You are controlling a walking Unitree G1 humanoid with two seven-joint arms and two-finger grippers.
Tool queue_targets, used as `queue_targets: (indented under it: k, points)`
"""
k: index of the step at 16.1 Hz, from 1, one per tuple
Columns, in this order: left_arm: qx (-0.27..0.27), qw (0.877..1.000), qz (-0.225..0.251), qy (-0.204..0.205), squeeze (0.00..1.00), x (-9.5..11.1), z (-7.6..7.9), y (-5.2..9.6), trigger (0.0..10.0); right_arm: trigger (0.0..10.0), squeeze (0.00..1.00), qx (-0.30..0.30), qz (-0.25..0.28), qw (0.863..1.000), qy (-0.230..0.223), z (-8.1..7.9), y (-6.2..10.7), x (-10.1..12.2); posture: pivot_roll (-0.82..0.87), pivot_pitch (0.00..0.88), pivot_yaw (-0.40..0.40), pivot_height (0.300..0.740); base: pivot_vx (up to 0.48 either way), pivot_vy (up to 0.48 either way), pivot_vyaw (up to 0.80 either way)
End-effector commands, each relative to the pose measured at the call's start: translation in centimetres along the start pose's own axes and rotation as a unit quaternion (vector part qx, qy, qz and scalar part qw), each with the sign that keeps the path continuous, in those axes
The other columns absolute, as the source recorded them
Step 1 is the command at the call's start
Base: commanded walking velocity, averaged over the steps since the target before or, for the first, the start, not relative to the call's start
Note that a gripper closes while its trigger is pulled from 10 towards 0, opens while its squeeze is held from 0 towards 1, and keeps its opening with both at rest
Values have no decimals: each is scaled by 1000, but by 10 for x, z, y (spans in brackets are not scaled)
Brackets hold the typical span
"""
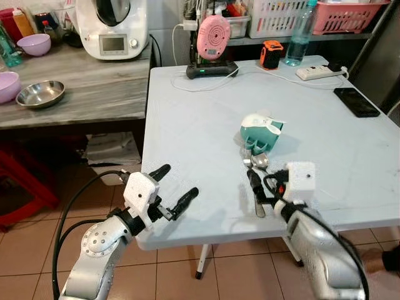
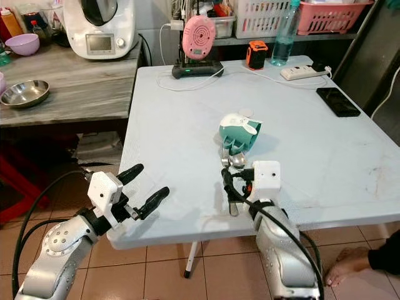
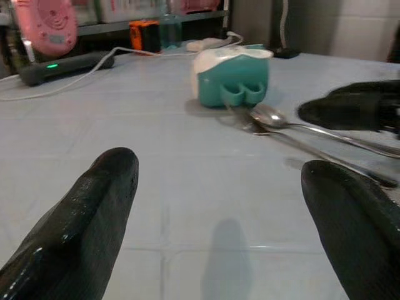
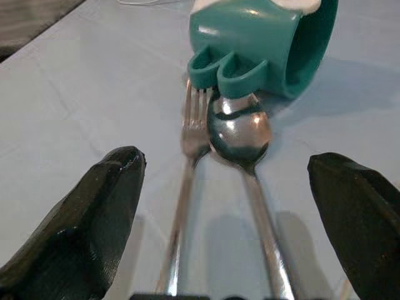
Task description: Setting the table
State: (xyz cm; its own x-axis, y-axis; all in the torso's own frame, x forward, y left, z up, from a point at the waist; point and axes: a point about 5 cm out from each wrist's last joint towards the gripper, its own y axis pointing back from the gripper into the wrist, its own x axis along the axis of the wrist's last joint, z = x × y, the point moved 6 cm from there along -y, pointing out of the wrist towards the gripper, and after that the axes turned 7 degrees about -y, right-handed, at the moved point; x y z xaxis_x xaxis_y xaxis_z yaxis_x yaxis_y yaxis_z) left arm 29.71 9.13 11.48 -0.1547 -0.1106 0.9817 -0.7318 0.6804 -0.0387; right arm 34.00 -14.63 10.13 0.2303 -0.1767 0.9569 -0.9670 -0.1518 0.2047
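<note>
Straddling the fork point(image 4: 187, 187) and spoon point(image 4: 240, 134), right end effector point(image 4: 225, 231) has fingers apart, one each side of the handles, near the front edge of the surface point(image 1: 187, 125). Handle ends cut off under the wrist. Utensil heads touch the tipped teal cup point(image 1: 261, 132); head views blur this, right wrist view resolves it. Left end effector point(image 1: 172, 187) fingers apart, hovering at the front-left edge.
</note>
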Motion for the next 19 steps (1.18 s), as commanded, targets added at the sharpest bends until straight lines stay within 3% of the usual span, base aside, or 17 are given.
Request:
queue_targets:
  k: [1, 13, 14, 15, 19]
  points:
    - [-13, 1000, 2, -4, 0, 4, 1, 0, 10000, 10000, 0, 3, -7, 1000, 0, 0, -4, 2, -45, 64, 27, 740, 0, 0, 0]
    - [-36, 999, -5, -8, 0, 2, 5, 2, 10000, 10000, 0, 56, -78, 995, 9, -31, -26, -20, -44, 80, 24, 740, 0, 0, 0]
    - [-37, 999, -4, -7, 0, 3, 6, 1, 10000, 1843, 0, 47, -86, 995, 11, -29, -27, -24, -43, 82, 22, 740, 0, 0, 0]
    - [-38, 999, -3, -7, 0, 3, 6, 1, 10000, 0, 0, 43, -87, 995, 10, -27, -27, -25, -43, 82, 22, 740, 0, 0, 0]
    - [-41, 999, -1, -4, 0, 3, 8, 0, 10000, 0, 0, 18, -100, 995, 8, -15, -27, -31, -43, 83, 19, 740, 0, 0, 0]
